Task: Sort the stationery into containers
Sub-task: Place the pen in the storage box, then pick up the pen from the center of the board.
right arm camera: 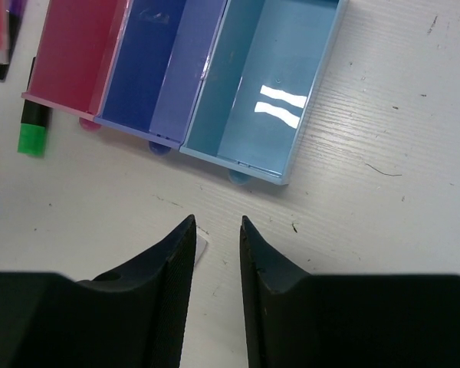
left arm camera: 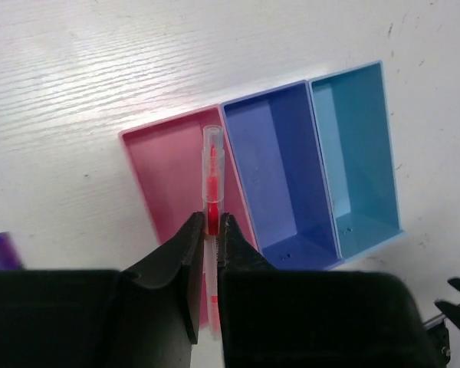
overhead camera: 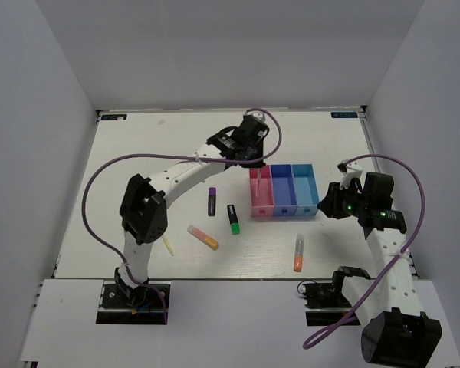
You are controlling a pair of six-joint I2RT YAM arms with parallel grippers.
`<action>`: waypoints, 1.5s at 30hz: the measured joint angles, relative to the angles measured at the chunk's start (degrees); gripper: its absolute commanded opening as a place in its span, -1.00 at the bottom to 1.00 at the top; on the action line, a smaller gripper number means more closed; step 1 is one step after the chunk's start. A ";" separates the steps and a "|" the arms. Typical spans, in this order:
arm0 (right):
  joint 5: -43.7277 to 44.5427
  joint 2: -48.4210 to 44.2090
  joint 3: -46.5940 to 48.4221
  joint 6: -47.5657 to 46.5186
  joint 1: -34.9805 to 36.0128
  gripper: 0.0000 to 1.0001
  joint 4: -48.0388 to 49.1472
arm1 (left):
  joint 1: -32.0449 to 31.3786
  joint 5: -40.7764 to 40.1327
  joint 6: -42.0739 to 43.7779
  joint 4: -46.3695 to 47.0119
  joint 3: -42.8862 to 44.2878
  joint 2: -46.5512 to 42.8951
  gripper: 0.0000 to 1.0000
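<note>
Three joined bins stand mid-table: pink [overhead camera: 261, 192], dark blue [overhead camera: 282, 190], light blue [overhead camera: 304, 189]. My left gripper [overhead camera: 253, 159] is shut on the thin pink pen [left arm camera: 212, 165] and holds it above the pink bin [left arm camera: 161, 176], the pen pointing along the bin. My right gripper [overhead camera: 333, 202] is open and empty, well above the table just right of the light blue bin [right arm camera: 253, 84]. On the table lie the purple-capped marker [overhead camera: 212, 201], green-capped marker [overhead camera: 233, 219], orange-pink marker [overhead camera: 202, 237], grey-orange marker [overhead camera: 299, 252] and thin yellow pen [overhead camera: 168, 244].
White walls close in the table at the back and both sides. The left arm [overhead camera: 176, 176] arches over the table's left half. The green-capped marker [right arm camera: 33, 130] lies close to the pink bin's near end.
</note>
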 measured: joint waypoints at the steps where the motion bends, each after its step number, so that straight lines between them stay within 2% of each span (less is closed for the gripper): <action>1: 0.00 0.00 0.00 0.00 0.00 -0.34 0.00 | -0.15 -0.04 -0.17 0.33 0.90 1.31 -1.00; 3: 0.00 0.00 0.00 0.00 0.00 -0.31 0.00 | -0.46 -0.39 -0.52 0.94 2.49 3.98 -1.00; 5: 0.00 0.00 0.00 0.15 0.00 -0.17 0.00 | -0.68 -0.74 -0.94 1.09 3.43 6.14 -0.85; 6: 0.00 0.00 0.00 0.24 0.00 -0.09 0.00 | -0.68 -0.87 -1.25 1.29 3.56 7.02 -0.70; 8: 0.02 -0.02 0.00 0.20 0.00 0.13 -0.02 | -0.68 -1.16 -1.70 1.36 3.45 8.26 -0.50; 12: 0.04 -0.02 0.00 0.02 0.00 0.19 -0.02 | -0.68 -1.75 -2.21 1.79 2.14 8.63 -0.02; 16: 0.02 -0.02 0.00 -0.02 0.00 0.19 0.00 | -0.79 -2.21 -2.29 1.84 1.49 8.61 0.04; 17: 0.02 -0.02 0.00 -0.02 0.00 0.15 0.00 | -0.85 -2.21 -2.25 1.84 1.49 8.59 -0.04; 18: 0.02 -0.02 0.00 -0.04 0.00 -0.11 -0.02 | -0.94 -2.32 -2.21 1.79 1.49 8.46 -0.52; 19: 0.04 -0.02 0.00 -0.35 0.00 -0.37 0.00 | -1.09 -2.49 -2.29 1.64 1.49 8.17 -0.76; 20: 0.00 -0.02 0.00 -0.44 0.00 -0.67 0.00 | -1.36 -2.99 -1.84 1.25 1.38 7.67 -0.92; 21: 0.02 -0.02 0.00 -0.28 0.00 -1.00 -0.04 | -1.73 -3.85 -1.31 1.25 0.26 6.49 -0.99; 22: 0.04 0.00 0.00 -0.37 -0.02 -1.00 -0.04 | -2.23 -4.57 -1.11 0.68 -1.81 4.37 -0.96; 23: -0.09 0.00 0.00 -0.35 -0.02 -1.00 -0.11 | -2.75 -5.79 -0.96 0.22 -4.48 1.51 -0.76; 24: -0.04 0.02 0.00 -0.24 -0.02 -0.13 -0.17 | -3.23 -7.15 -0.94 0.26 -8.57 -2.25 -0.46; 25: -0.11 0.04 0.00 -0.07 -0.02 0.37 -0.42 | -3.63 -8.70 -1.46 0.85 -14.38 -7.50 -0.14; 26: -0.24 0.07 0.00 -0.15 0.00 0.58 -0.79 | -4.09 -10.16 -2.05 0.42 -20.65 -13.40 0.01; 27: -0.52 0.20 0.02 -0.61 0.00 0.63 -1.07 | -3.96 -11.34 -3.34 0.09 -27.80 -20.06 0.18; 28: -0.90 0.44 0.07 -1.25 0.00 0.49 -1.29 | -3.21 -12.35 -4.81 -1.81 -34.05 -26.53 0.19; 29: -1.27 0.79 0.17 -1.75 0.00 0.22 -1.51 | -1.57 -13.31 -6.36 -2.82 -39.74 -32.50 0.19; 30: -1.60 1.14 0.31 -2.21 0.02 -0.08 -1.77 | 0.85 -13.70 -7.65 -2.43 -45.18 -37.64 0.19; 31: -1.86 1.33 0.35 -2.54 0.00 -0.48 -1.97 | 4.00 -14.19 -8.90 -3.21 -50.38 -42.32 0.09; 33: -2.29 1.42 0.33 -2.62 0.00 -0.54 -2.40 | 10.97 -14.58 -10.93 -5.29 -58.64 -48.30 0.03; 36: -2.64 1.42 0.33 -2.38 0.00 -0.54 -2.56 | 18.34 -13.60 -12.00 -6.73 -65.99 -49.48 0.01; 45: -2.60 1.44 0.33 -2.23 0.00 -0.51 -2.54 | 25.77 -9.11 -11.78 -3.93 -68.04 -41.00 0.03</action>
